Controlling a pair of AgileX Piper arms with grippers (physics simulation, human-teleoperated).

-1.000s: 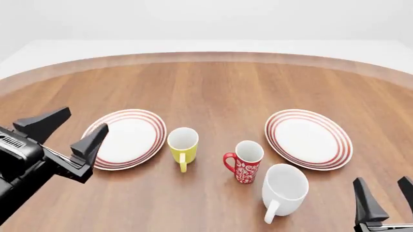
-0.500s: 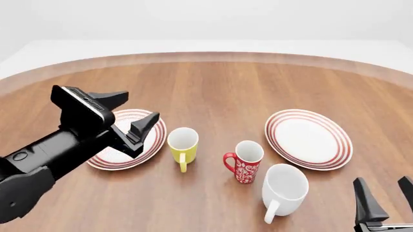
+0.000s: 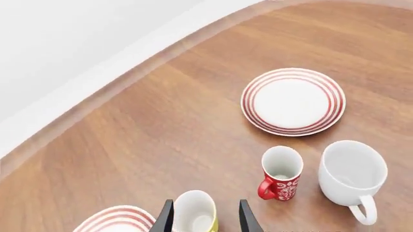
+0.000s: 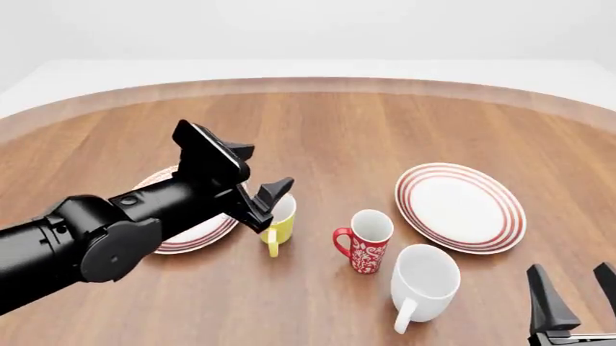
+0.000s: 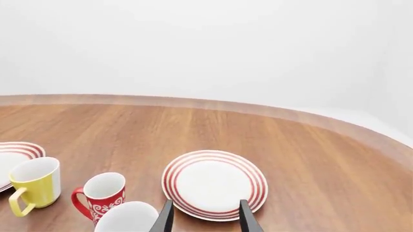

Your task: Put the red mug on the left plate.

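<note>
The red mug with white swirls stands upright on the table, right of the yellow mug. It also shows in the left wrist view and the right wrist view. The left plate is partly covered by my left arm. My left gripper is open and empty, raised over the yellow mug, left of the red mug. My right gripper is open and empty at the front right, well short of the mugs.
A bigger white mug lies close to the front right of the red mug. The right plate sits behind it on the right. The round wooden table's far edge curves behind.
My left arm has swung from the table's left edge rightward and forward, over the left plate, to above the yellow mug. The right arm and all objects have not moved.
</note>
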